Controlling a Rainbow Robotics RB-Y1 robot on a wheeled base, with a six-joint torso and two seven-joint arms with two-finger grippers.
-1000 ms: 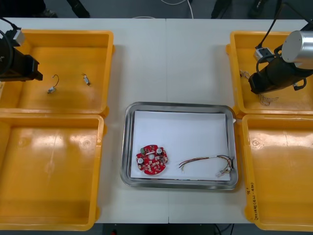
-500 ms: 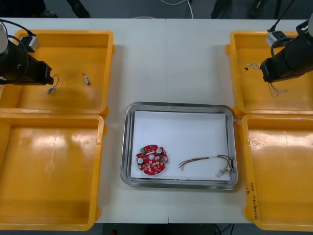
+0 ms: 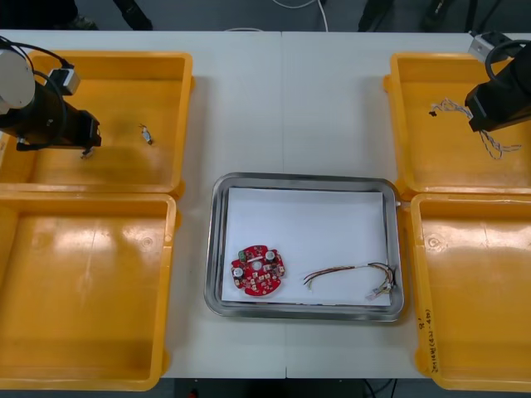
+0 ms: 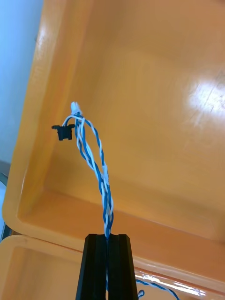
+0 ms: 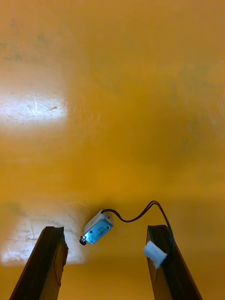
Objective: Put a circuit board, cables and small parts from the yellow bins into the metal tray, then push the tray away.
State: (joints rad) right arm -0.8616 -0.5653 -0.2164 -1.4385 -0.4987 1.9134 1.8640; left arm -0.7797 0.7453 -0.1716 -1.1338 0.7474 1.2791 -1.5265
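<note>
Two arms work over the far bins. The left gripper (image 3: 88, 143) is low inside the far-left yellow bin (image 3: 124, 91). Its fingers (image 5: 51, 258) are spread apart on either side of a small metal part (image 5: 97, 228) lying on the bin floor, with a thin black wire and a white plug. A second small metal part (image 3: 146, 133) lies just to the right. The right gripper (image 3: 476, 123) hangs over the far-right yellow bin (image 3: 431, 162), fingers pinched on a twisted blue and white cable (image 4: 96, 164). On the desk (image 3: 282, 99) between the bins, the metal tray (image 3: 303, 177) holds a red circuit board (image 3: 257, 270) and a red and yellow cable (image 3: 348, 271).
</note>
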